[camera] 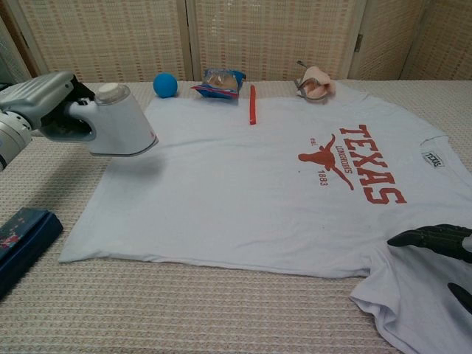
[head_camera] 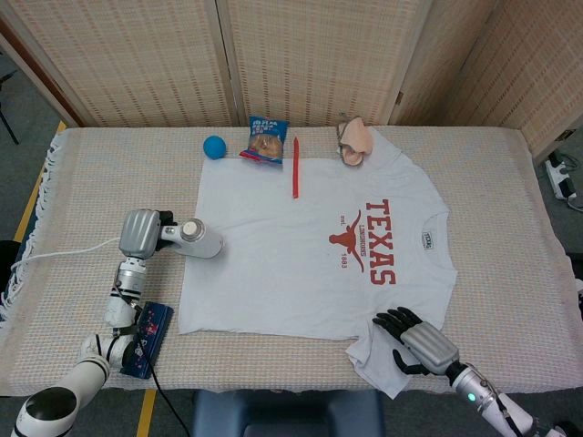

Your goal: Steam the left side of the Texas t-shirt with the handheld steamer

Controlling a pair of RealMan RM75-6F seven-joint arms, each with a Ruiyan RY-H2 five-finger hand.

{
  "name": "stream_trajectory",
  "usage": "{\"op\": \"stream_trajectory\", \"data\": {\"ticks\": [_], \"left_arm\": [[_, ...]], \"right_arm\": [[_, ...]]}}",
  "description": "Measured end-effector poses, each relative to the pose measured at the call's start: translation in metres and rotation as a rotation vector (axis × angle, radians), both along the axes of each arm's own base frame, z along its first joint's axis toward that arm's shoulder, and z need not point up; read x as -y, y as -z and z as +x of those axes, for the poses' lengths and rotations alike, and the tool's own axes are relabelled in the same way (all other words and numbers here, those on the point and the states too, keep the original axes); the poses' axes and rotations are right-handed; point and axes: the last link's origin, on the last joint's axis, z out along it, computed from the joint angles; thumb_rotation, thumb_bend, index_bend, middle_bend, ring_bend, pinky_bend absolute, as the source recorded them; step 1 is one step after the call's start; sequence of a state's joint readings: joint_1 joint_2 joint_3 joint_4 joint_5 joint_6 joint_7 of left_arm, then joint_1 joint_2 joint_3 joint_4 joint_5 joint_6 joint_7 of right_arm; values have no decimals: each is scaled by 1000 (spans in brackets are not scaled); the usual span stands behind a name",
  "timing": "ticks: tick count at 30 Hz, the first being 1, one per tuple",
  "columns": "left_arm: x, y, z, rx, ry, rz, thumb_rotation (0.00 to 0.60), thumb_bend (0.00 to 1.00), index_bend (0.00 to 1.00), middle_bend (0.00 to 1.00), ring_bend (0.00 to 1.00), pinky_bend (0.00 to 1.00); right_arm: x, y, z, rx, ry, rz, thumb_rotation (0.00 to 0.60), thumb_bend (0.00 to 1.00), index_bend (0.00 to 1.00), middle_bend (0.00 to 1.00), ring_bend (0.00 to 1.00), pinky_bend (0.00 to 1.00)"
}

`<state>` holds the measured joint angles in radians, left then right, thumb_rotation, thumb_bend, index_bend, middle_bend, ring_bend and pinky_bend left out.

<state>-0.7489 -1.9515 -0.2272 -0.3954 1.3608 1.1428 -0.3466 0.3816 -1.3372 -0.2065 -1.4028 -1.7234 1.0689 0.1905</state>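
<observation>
**A:** In the head view, the left hand (head_camera: 140,233) is wrapped around the handle of the handheld steamer (head_camera: 199,240), which sits over the left edge of the Texas t-shirt (head_camera: 310,259). Its white cord (head_camera: 55,253) runs off to the table's side. What worries you here?

**B:** The cord, first. If the arm sweeps far over the cloth, I think the cord may pull tight, or drag across the dark blue box (head_camera: 146,339) near the front edge.

**A:** And in the chest view?

**B:** There the steamer (camera: 118,122) is lifted above the cloth; a shadow lies under it. If it is held too high, the steam would hardly reach the fabric. If it comes down tilted, its edge could push the hem into a fold.

**A:** The right hand (camera: 436,243)?

**B:** It holds nothing; the dark fingers are a little curled and apart, resting at the sleeve. I cannot tell if it really presses the shirt, so the cloth might slide with the steamer.
</observation>
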Motion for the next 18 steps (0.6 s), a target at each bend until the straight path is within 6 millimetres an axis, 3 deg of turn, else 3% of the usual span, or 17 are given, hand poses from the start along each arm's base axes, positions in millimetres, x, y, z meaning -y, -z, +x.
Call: {"op": "stream_trajectory", "data": {"ticks": [10,18], "left_arm": [[-5,43,39,-74,19,-67,600,400,928,994,831,719],[-1,61,51,-104,44,-91,600,399,928,991,830,719]], "right_arm": [[0,-2,-4,-3,17,-6,374,701,0,49,0,0],[-1,-2,-3,-8,22,-5,373,701,0,49,0,0]]}}
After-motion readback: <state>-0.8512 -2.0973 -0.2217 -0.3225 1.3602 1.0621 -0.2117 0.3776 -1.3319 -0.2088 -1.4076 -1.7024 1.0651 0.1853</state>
